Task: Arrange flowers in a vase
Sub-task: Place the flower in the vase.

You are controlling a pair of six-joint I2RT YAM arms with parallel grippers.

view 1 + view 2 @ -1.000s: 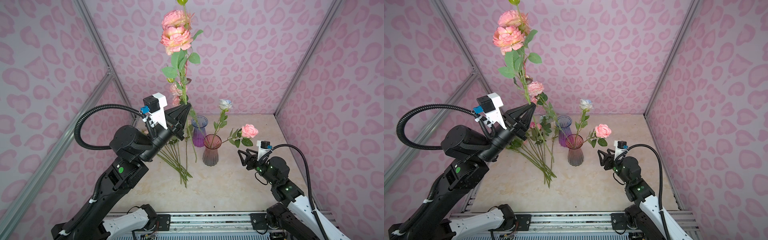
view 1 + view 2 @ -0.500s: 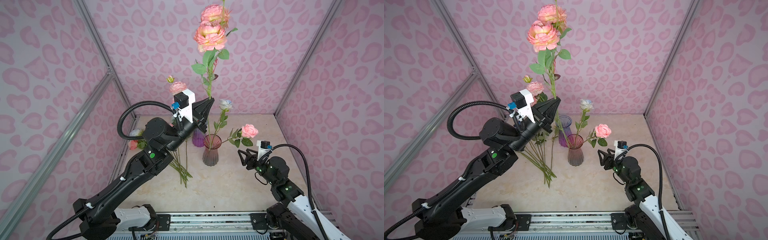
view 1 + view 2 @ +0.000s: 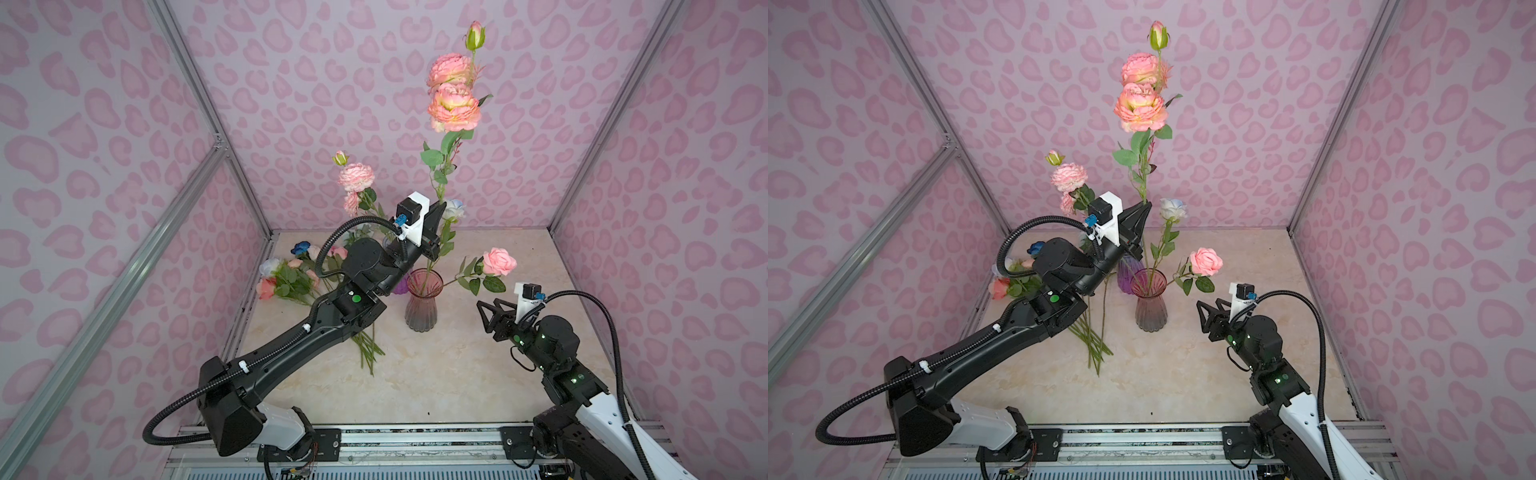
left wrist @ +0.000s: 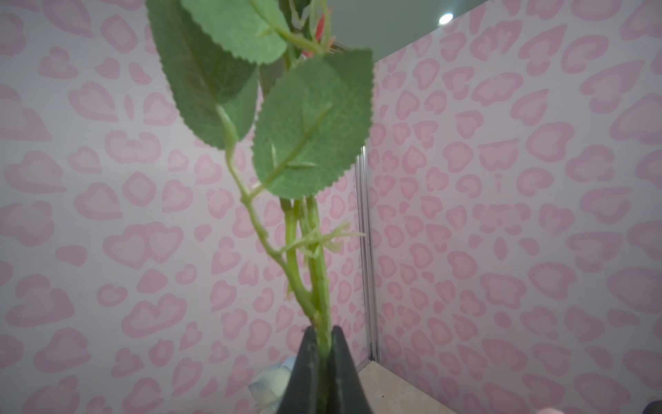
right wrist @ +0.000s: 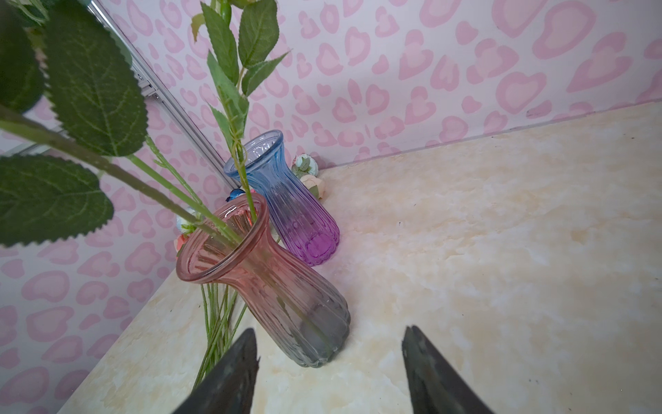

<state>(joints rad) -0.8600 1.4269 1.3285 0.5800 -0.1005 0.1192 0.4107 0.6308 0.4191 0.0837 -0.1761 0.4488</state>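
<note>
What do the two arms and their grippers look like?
The left arm and right arm are black with white base links. A black ribbed hose loops along each. The left gripper and right gripper have pointed black fingers and a white camera mount. Small green lights mark the joints.

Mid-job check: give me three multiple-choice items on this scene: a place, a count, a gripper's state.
1. Where is the blue-to-purple vase relative to the pink vase?
A) Nearer the robot's base
B) Behind it, nearer the back wall
C) Inside it

2. How many open blooms are on the peony stem in the left gripper?
A) One
B) Two
C) Four

3. The right gripper is:
A) shut on a rose
B) shut on the vase rim
C) open and empty

Answers: 1 B, it stands beyond the pink vase; 2 B, two blooms below a closed bud; 3 C, its jaws stand apart.
</note>
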